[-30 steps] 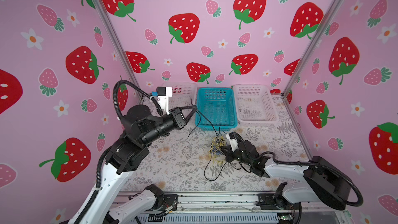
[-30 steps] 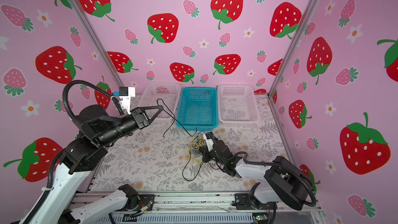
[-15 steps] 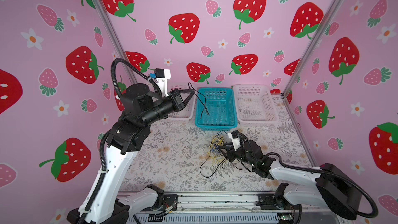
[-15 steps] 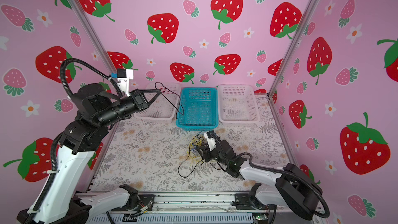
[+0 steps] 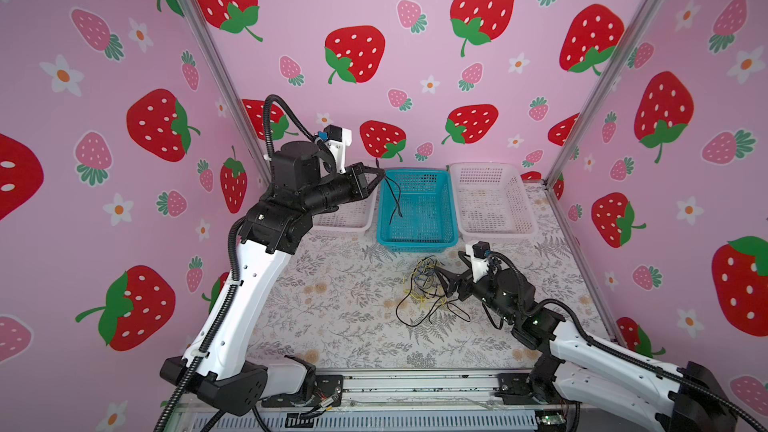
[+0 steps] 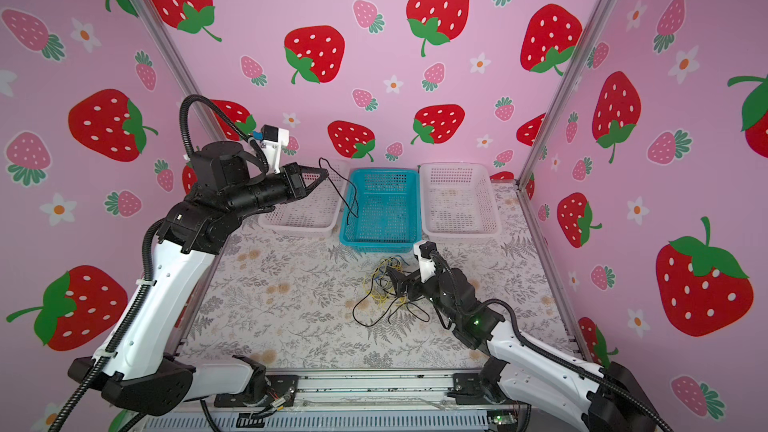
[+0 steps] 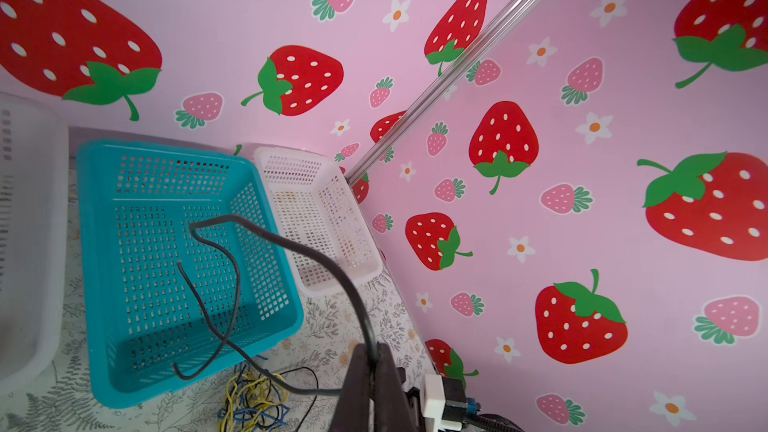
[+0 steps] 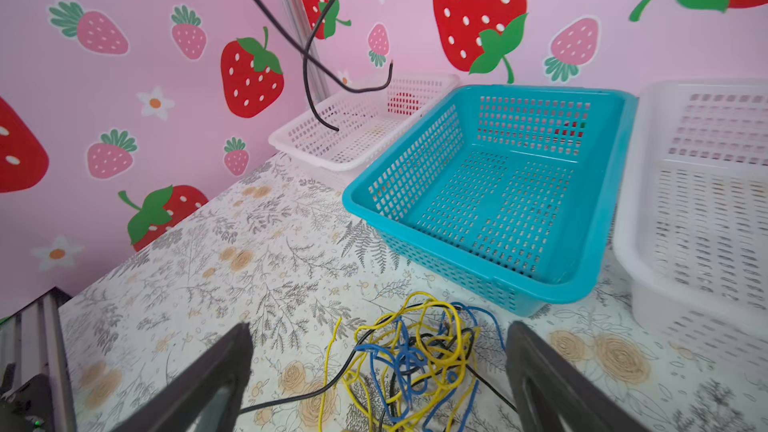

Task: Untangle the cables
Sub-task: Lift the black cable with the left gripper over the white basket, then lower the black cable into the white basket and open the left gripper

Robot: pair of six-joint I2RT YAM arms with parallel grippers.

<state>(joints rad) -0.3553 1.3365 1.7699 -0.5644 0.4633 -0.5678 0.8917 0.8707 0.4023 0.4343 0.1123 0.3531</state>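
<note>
Cables lie tangled on the table just in front of the teal basket; one black cable hangs above that basket's left edge, pinched in the clenched left claw; right claw is released, its jaws spread at the tangle. Probable fault: an off-centre drop leaves the floppy strand draped over the basket rim, or back on the tangle.

**Left arm** and **right arm**: white shell links dotted with small round holes, joined by black cylindrical joints and ending in black base housings. A black ribbed hose runs along each arm, bound with a white tie. Each wrist carries a white camera bracket. A green light shows on the right arm. Gripper fingers are dark and tapered.
</note>
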